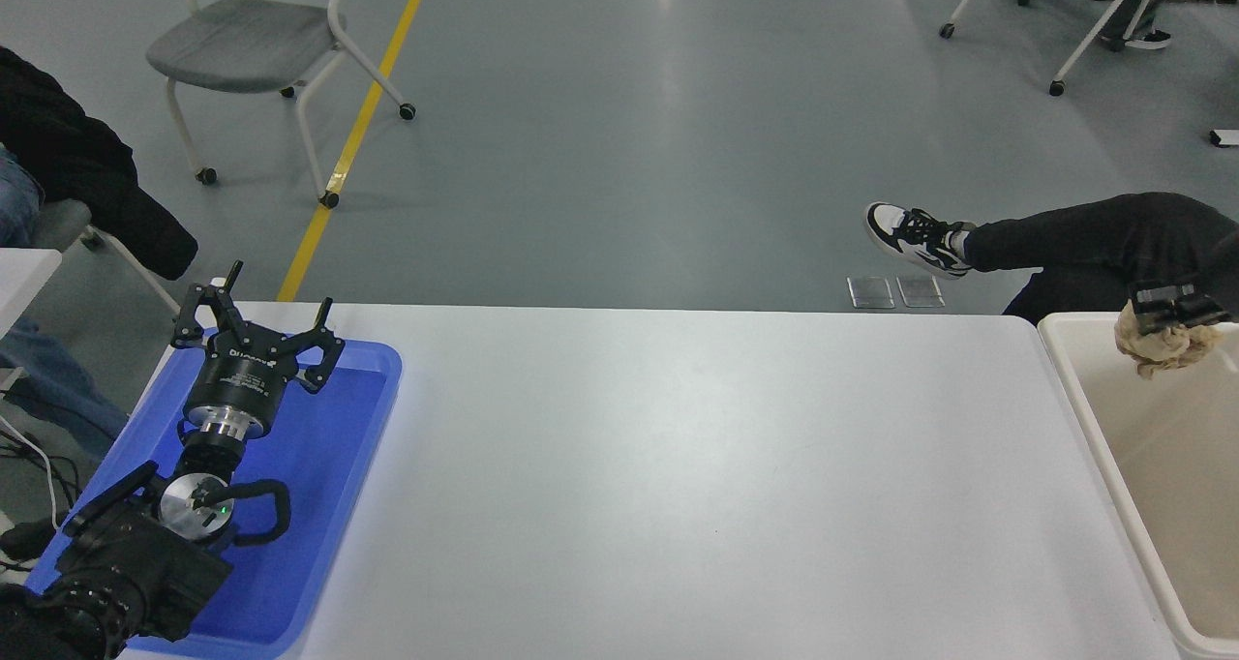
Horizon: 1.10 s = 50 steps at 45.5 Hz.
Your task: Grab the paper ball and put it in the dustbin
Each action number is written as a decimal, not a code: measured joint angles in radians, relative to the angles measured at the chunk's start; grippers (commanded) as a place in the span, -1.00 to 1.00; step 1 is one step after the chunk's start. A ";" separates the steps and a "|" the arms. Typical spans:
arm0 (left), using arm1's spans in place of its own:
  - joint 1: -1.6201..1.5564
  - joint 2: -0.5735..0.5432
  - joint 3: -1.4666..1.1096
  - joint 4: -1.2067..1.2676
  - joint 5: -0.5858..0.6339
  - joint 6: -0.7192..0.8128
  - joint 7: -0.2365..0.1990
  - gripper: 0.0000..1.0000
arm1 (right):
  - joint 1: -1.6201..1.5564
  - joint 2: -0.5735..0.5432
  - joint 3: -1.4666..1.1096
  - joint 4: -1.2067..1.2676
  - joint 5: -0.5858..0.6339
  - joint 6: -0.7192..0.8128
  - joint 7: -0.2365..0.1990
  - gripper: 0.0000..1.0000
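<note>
Paper ball (1159,347) was found held aloft in the right gripper (1175,305), whose jaws were closed on its upper part, the wad hanging below them. Only the tip of that gripper showed at the picture's right edge, so the firmness of the hold could not be confirmed; it appeared adequate. The ball stood over the far end of the dustbin (1089,416), inside the line of its near-side rim and close to the far rim. The step in hand was judged to be the release. Recommended practice: bring the ball further toward the middle of the bin's opening before letting go, since a light crumpled wad dropped near a rim may strike it and bounce out onto the table (678,466) or the floor beyond. Lowering it somewhat between the walls first would reduce that risk. The jaws should open fully and pause, as wrinkled paper can snag on a finger. The left gripper (254,334) was parked over the blue tray (319,505) at lower left, jaws spread and holding nothing.
</note>
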<state>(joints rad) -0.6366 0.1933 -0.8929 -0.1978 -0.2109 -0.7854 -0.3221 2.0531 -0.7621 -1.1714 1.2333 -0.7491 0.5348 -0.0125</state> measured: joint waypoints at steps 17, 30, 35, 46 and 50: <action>0.000 0.000 0.000 0.000 0.000 0.000 0.000 1.00 | 0.116 0.034 -0.117 0.041 0.031 0.026 0.000 -1.00; 0.000 0.000 0.000 0.000 0.000 0.000 0.000 1.00 | 0.042 -0.049 -0.159 -0.100 0.023 0.025 0.000 -1.00; 0.000 0.000 0.000 0.000 0.000 0.000 0.000 1.00 | -0.037 -0.099 -0.137 -0.195 0.021 0.018 0.003 -1.00; 0.000 0.001 0.000 0.000 -0.001 0.000 -0.002 1.00 | -0.384 -0.189 0.096 -0.456 0.021 -0.039 0.007 -1.00; 0.000 0.001 0.000 0.000 -0.001 0.000 -0.002 1.00 | -0.510 -0.196 0.199 -0.535 0.024 -0.057 0.008 -1.00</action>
<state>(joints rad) -0.6366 0.1939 -0.8932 -0.1980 -0.2115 -0.7854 -0.3237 1.5432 -0.9577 -0.9725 0.6985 -0.7255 0.4780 -0.0046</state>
